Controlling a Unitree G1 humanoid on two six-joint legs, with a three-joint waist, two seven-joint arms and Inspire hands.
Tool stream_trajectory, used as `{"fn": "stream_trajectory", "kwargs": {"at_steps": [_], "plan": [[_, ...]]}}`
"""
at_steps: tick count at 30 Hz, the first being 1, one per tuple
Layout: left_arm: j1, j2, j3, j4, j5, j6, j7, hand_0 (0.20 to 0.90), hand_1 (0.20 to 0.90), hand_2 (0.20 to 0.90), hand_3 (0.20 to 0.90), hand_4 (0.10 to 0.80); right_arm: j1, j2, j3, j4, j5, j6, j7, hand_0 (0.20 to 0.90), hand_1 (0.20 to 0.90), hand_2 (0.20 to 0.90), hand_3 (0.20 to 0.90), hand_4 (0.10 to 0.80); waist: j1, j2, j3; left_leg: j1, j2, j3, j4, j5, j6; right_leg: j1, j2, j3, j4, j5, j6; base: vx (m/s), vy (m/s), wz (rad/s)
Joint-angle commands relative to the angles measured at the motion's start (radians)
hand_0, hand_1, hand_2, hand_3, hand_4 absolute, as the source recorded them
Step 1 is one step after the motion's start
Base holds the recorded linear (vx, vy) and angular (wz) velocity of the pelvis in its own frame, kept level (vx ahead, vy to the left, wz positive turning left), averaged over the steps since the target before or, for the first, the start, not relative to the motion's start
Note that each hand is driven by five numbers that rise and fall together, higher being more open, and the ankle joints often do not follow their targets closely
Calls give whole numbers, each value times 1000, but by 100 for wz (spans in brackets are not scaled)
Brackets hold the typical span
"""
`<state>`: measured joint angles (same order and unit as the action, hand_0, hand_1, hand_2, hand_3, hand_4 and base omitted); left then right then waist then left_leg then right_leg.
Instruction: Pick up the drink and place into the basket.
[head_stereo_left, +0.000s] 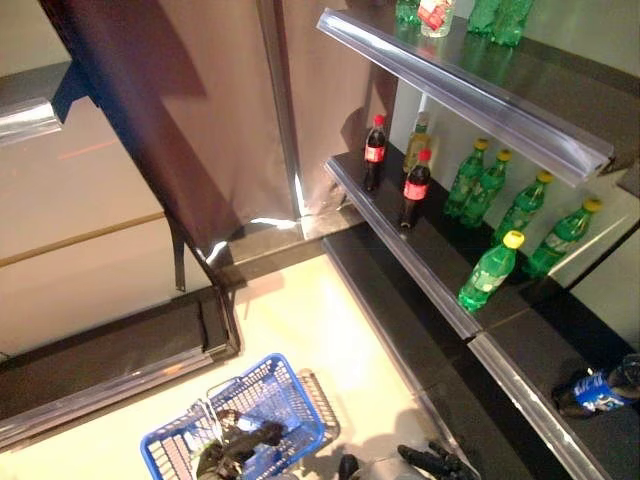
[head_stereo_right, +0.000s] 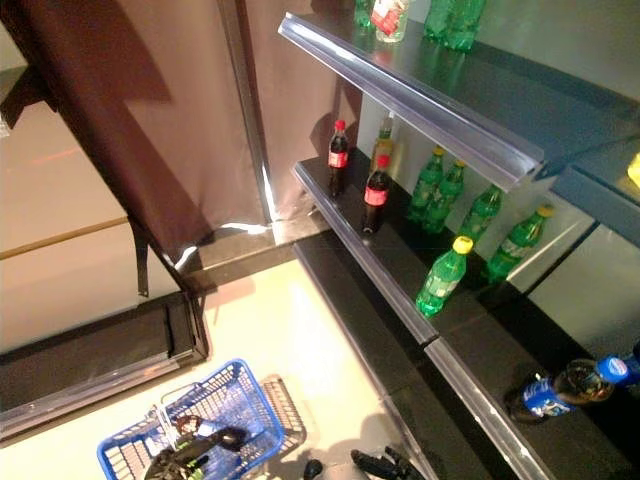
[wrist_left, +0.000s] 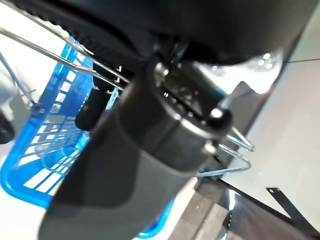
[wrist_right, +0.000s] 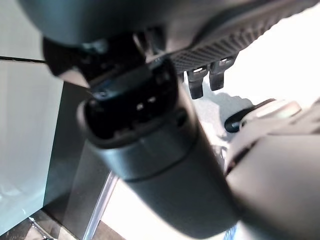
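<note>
1. Green plastic with a yellow cap: nearest candidate for the drink, the green bottle (head_stereo_left: 490, 272), standing upright at the front edge of the middle shelf (head_stereo_left: 400, 250). Not clear which bottle is meant; also on offer, two cola bottles (head_stereo_left: 415, 190) further along the same shelf, upright, and a blue-labelled bottle (head_stereo_left: 590, 390) standing upright on that shelf too.
2. No drink in either hand and none visible in the basket (head_stereo_left: 296, 400); every bottle well apart from both hands.
3. Left hand (head_stereo_left: 238, 447) low at the basket, apparently clasped round its wire handle (wrist_left: 45, 47) and carrying it off the floor.
4. Right hand (head_stereo_left: 432, 461) at the lower edge of the head views, fingers loose and holding nothing; free for the pick.
5. Handling, as a judgement: probably full, so moderately heavy for its size; thin walls, giving a little under pressure; smooth and round, likely slippery; top-heavy enough to tip if nudged at the neck.
6. Best hold: around the mid-body at the label, thumb opposite the fingers, firm without crushing. Avoid the cap and narrow neck.
7. Risk: knocking the neighbouring green bottles behind it, or rolling it off the shelf lip.
</note>
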<state>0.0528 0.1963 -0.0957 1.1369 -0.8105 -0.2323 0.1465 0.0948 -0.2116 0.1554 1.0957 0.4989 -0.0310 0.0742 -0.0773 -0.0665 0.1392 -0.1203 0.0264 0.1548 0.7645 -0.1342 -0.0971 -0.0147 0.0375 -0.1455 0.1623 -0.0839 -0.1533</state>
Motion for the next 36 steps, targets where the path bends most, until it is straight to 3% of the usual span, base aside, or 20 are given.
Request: {"fn": "stream_trajectory", "kwargs": {"at_steps": [1,2,3,4,7,9,13,15,17,18,21,24,28,33,36], "plan": [[13,-54,35,-158,-35,-92,-34,300,300,300,200,100,15,-59,44,-41,-24,-26,-12,900,900,900,900,800,34,-9,13,-36,6,-60,-366,198,68,49,-23,129,-110,93,149,311,288,-75],[29,-48,51,-148,-55,-98,-38,300,300,300,200,100,4,-62,54,-36,-39,-29,-13,900,900,900,900,800,52,-1,9,-27,13,-140,-538,224,60,60,-12,178,-117,84,159,492,424,-120],[44,-46,71,-129,-86,-104,-50,300,300,300,200,100,-12,-70,57,-17,-66,-33,0,900,900,900,900,800,71,10,2,-16,40,-225,-719,257,44,75,0,239,-121,69,167,505,415,-148],[51,-52,83,-112,-92,-109,-56,300,300,300,200,100,-21,-72,52,3,-66,-39,7,900,900,900,900,800,84,15,2,-10,53,-278,-809,276,31,91,3,274,-117,55,173,473,400,-148],[53,-75,104,-90,-84,-128,-60,300,300,300,200,100,-23,-59,36,24,-70,-51,9,900,900,900,900,800,94,27,3,-33,49,-341,-809,266,28,129,-31,335,-93,17,207,305,405,-128],[45,-70,102,-91,-90,-124,-55,300,300,300,200,100,-25,-53,42,18,-86,-51,12,900,900,900,900,800,91,35,7,-16,44,-355,-786,258,25,124,-55,346,-76,11,226,177,338,-153],[-8,-14,74,-109,-31,-81,-6,300,300,300,200,100,6,-45,43,-31,-68,-49,-21,900,900,900,900,800,51,50,29,1,10,-300,-681,190,37,82,-133,319,-7,15,267,136,399,-119],[-12,21,72,-124,-38,-87,-11,300,300,300,200,100,27,-33,43,-73,-78,-57,-21,900,900,900,900,800,49,56,35,41,-12,-251,-680,168,64,45,-170,233,-9,51,273,131,364,-25],[-2,38,86,-146,-57,-99,4,300,300,300,200,100,9,-33,61,-83,-96,-66,3,900,900,900,900,800,78,59,41,73,2,-162,-682,145,64,13,-233,107,-40,94,292,-63,133,-105],[-5,41,90,-144,-57,-107,3,300,300,300,200,100,-9,-29,66,-75,-93,-68,5,900,900,900,900,800,88,61,40,75,9,-129,-686,136,64,-7,-254,87,-52,112,303,-92,85,-136],[-25,48,94,-126,-51,-111,-18,300,300,300,200,100,-30,-16,74,-66,-59,-61,-14,900,900,900,900,800,88,57,40,69,8,-99,-679,122,74,-25,-254,114,-62,120,310,-39,24,-96],[-26,38,108,-146,-49,-98,6,300,300,300,200,100,-39,-7,81,-59,-97,-50,-25,900,900,900,900,800,113,48,33,74,27,-43,-664,112,65,4,-299,41,-116,161,320,-29,-84,-29],[-18,32,107,-139,-46,-78,33,300,300,300,200,100,-25,-9,115,-96,-177,-37,-13,900,900,900,900,800,121,27,17,93,67,-40,-671,117,46,35,-289,25,-155,156,333,12,-189,-48],[14,13,109,-112,-52,-50,32,300,300,300,200,100,-1,-45,173,-200,-245,-18,13,900,900,900,900,800,119,14,5,133,110,-58,-713,144,15,79,-252,11,-180,139,313,64,-193,-6],[29,12,104,-121,-35,-33,46,300,300,300,200,100,21,-88,210,-357,-284,-29,12,900,900,900,900,800,112,13,9,153,127,-60,-749,167,2,92,-234,-10,-176,129,301,22,-153,4]]}}
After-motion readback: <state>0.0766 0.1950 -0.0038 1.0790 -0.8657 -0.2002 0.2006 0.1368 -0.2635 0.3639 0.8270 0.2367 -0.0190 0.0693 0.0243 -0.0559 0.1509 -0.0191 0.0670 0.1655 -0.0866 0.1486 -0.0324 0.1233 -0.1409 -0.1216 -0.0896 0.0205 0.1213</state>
